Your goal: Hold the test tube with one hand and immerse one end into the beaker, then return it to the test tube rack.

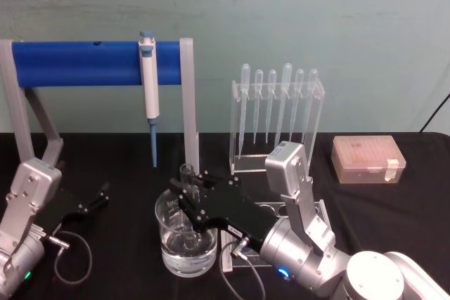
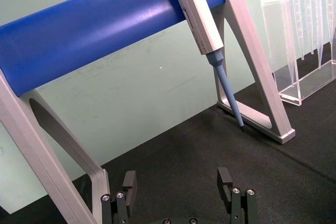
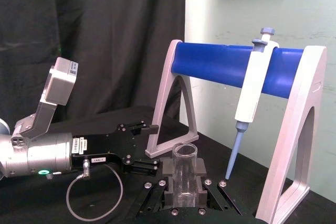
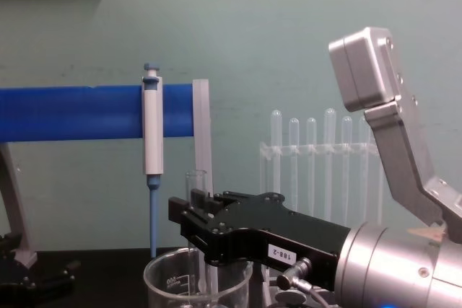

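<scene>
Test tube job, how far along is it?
Done: the right pincer grips the tube. In hand: its lower end is down in the beaker, apparently in water. To do: lift it out, return it to the rack. Left pincer idles open at left.

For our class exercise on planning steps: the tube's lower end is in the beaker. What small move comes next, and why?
Probably lift the right tool straight up. It grips the tube upright, lower end already in water in the beaker, so dipping looks done; the tube must clear the rim before going to the rack. The left tool sits open, idle, at the left.
</scene>
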Robot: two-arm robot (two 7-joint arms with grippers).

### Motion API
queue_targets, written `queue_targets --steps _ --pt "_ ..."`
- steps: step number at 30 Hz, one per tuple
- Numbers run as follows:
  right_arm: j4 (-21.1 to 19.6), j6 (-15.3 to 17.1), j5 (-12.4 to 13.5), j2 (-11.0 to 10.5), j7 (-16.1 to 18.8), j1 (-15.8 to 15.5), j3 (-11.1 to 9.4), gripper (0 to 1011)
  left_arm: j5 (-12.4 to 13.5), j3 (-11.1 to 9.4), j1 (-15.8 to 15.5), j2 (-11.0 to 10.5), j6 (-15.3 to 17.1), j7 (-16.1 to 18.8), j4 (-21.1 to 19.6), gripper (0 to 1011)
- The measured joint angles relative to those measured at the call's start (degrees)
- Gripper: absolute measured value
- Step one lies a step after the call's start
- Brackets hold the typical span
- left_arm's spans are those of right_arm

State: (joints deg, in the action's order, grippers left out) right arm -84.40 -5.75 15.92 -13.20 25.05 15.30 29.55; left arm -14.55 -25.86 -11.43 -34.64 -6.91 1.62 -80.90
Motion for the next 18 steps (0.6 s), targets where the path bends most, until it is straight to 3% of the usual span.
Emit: queue_targets --steps 18 --pt "0.00 0.00 0.00 0.00 0.00 0.00 0.00 225 0.00 0.00 0.00 0.00 0.00 0.00 0.00 1000"
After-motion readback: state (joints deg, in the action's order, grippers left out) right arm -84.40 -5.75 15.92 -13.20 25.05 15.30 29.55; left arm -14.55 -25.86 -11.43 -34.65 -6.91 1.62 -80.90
